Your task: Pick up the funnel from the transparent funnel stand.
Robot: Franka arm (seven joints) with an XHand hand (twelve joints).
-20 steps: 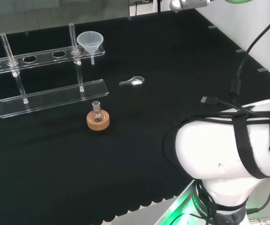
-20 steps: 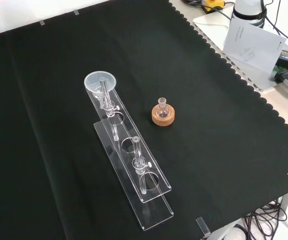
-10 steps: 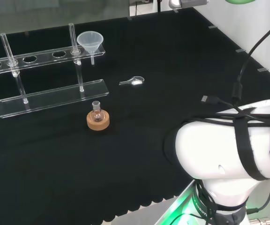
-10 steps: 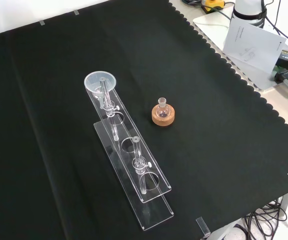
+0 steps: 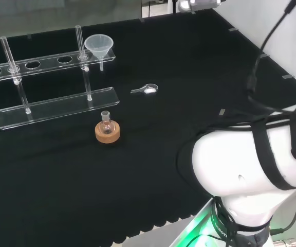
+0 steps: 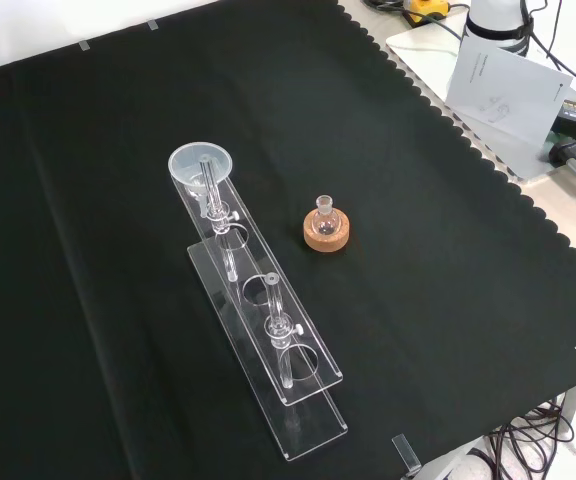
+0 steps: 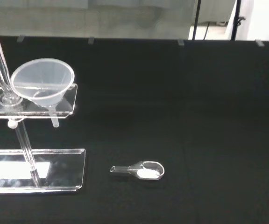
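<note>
One funnel (image 5: 97,46) sits in the end hole of the clear stand (image 5: 55,105), its cone above the top rail and its stem hanging through below. From my head view the funnel is at about eleven o'clock on the surface (image 5: 189,92), at the stand's right-hand end. From the front view the funnel is at the stand's far end, near ten o'clock of the small flask (image 6: 325,211) on its cork ring (image 6: 326,235). The flask and ring stand apart from the stand's base plate, at one o'clock of it in the front view.

I see a small clear scoop (image 7: 140,170) with a little white powder lying flat on the cloth, at about five o'clock of the funnel in the head view and well apart from it. Two upright rods carry the stand's top rail. The arm's white link (image 5: 245,164) bulks at four o'clock in my head view. I cannot tell how the hand is set.
</note>
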